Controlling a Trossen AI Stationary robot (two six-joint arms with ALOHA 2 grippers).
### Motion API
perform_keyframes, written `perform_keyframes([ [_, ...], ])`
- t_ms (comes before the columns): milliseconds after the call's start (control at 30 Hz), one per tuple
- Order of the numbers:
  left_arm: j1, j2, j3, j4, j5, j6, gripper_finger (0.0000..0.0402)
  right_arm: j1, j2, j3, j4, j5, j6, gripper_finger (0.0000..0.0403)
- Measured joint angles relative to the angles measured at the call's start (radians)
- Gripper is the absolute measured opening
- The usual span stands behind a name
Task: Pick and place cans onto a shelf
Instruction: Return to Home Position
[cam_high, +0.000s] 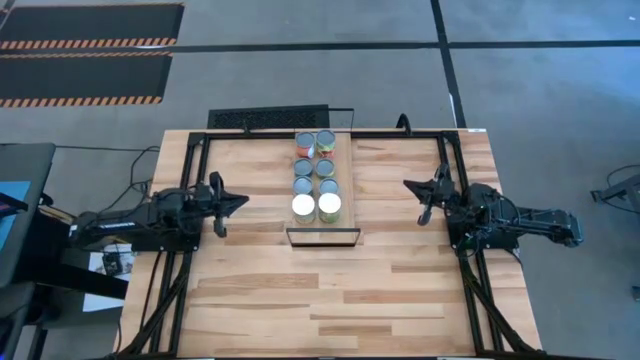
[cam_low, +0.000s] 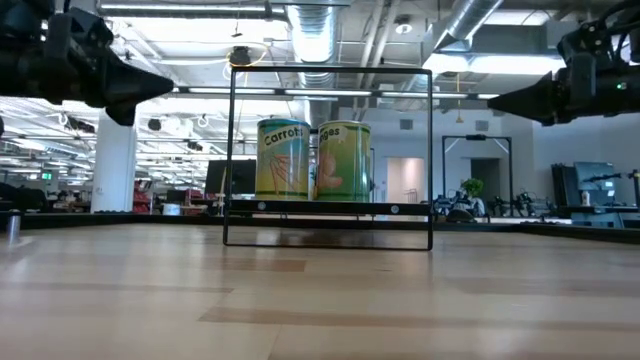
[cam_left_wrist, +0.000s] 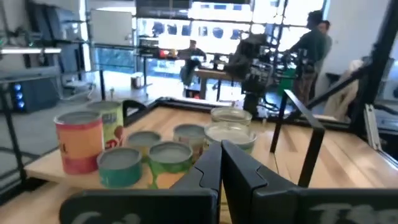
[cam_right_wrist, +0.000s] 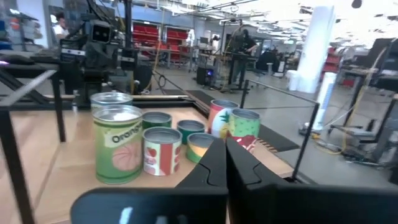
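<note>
Several cans (cam_high: 316, 175) stand upright in two rows on the light-wood shelf (cam_high: 348, 190), which has a thin black frame (cam_high: 322, 238), at the table's middle. The two nearest cans have white lids (cam_high: 303, 205); the low view shows them (cam_low: 312, 160) raised above the tabletop on the shelf. The cans also show in the left wrist view (cam_left_wrist: 149, 155) and the right wrist view (cam_right_wrist: 161, 146). My left gripper (cam_high: 243, 203) is shut and empty, left of the shelf and pointing at it. My right gripper (cam_high: 408, 185) is shut and empty, right of the shelf and pointing at it.
Black frame rails (cam_high: 200, 150) run along the table's left, far and right sides. Bare wooden tabletop (cam_high: 320, 300) lies between the shelf and the near edge. People (cam_left_wrist: 314, 37) stand in the room beyond the table.
</note>
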Motion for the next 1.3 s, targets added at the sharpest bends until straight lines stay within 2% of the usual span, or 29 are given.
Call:
perform_keyframes([
  [167,0.094,0.031,-0.001,-0.014,0.107,-0.014,0.0,-0.021,0.0,0.0,-0.003,0.019,-0.009,0.0004],
  [400,0.204,0.04,-0.003,-0.007,0.126,-0.036,0.0,-0.063,0.0,0.0,-0.008,0.003,0.035,0.0009],
  [567,0.212,0.04,-0.003,-0.006,0.123,-0.088,0.0,-0.072,0.002,-0.001,-0.009,0.011,0.074,0.0014],
  [767,0.212,0.041,-0.003,-0.007,0.112,-0.038,0.0,-0.072,0.032,-0.001,-0.01,0.011,0.038,0.0016],
  [1300,0.212,0.04,-0.003,-0.009,0.091,-0.041,0.0,-0.072,0.037,-0.002,-0.009,0.013,0.035,0.0027],
])
